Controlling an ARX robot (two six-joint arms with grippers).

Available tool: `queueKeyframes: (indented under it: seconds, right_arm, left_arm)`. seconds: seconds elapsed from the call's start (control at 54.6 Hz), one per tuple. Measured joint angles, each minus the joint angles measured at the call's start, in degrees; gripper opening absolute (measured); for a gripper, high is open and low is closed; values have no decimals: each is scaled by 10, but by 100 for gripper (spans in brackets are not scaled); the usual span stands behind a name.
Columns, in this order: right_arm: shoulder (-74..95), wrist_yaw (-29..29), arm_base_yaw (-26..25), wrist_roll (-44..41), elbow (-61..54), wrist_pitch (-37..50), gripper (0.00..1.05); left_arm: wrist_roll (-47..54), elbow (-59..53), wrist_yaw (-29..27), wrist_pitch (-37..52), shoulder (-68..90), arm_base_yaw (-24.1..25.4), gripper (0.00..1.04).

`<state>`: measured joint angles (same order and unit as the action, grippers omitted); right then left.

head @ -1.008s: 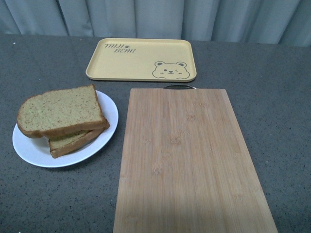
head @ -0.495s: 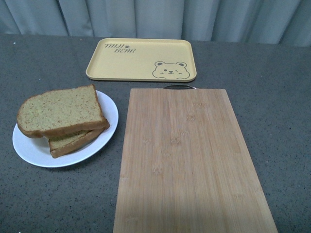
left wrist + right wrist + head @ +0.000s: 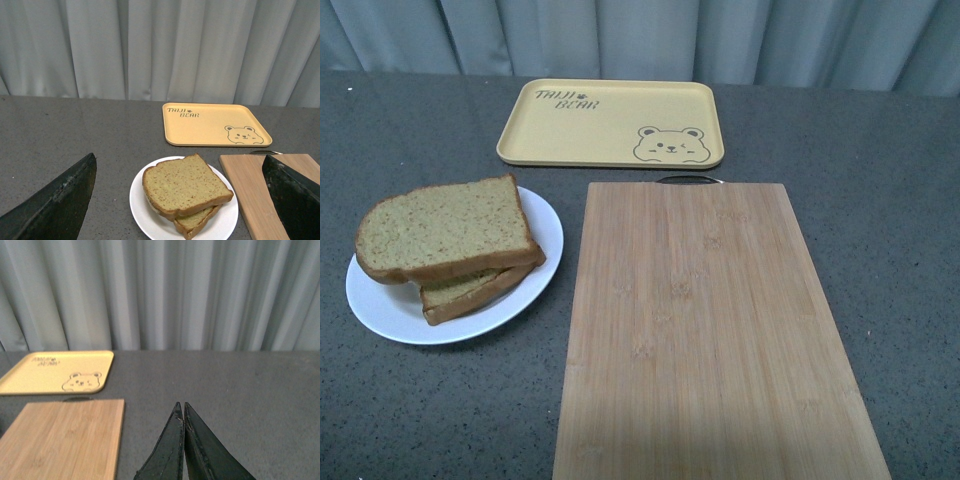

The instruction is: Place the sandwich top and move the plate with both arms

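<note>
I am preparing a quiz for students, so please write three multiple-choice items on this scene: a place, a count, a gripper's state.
1. In the front view, where is the plate relative to the cutting board? A) left of it B) on it C) right of it
2. How many bread slices lie on the plate? A) one B) two C) four
3. How is the right gripper? A) wide open B) shut on bread C) shut, empty
Answers: 1 A, it lies left of the board; 2 B, two stacked slices show; 3 C, its fingers meet with nothing between.
</note>
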<state>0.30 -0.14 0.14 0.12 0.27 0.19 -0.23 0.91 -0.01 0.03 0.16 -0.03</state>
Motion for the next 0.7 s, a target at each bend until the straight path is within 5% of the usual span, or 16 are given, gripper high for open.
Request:
queueKeyframes:
  seconds: [0.128, 0.348, 0.532, 0.605, 0.697]
  right_arm:
    - [0, 0, 0, -1, 0, 0, 1]
    - [0, 0, 0, -1, 0, -1, 37]
    - [0, 0, 0, -1, 0, -1, 78]
    - [0, 0, 0, -1, 0, -1, 96]
    - [0, 0, 0, -1, 0, -1, 95]
  left_arm:
    - [0, 0, 0, 0, 0, 0, 98]
    - [0, 0, 0, 0, 0, 0, 98]
    - [0, 0, -4, -1, 1, 0, 98]
    - [-90, 43, -156, -73, 120, -24, 98]
    - [-183, 67, -115, 24, 316, 17, 98]
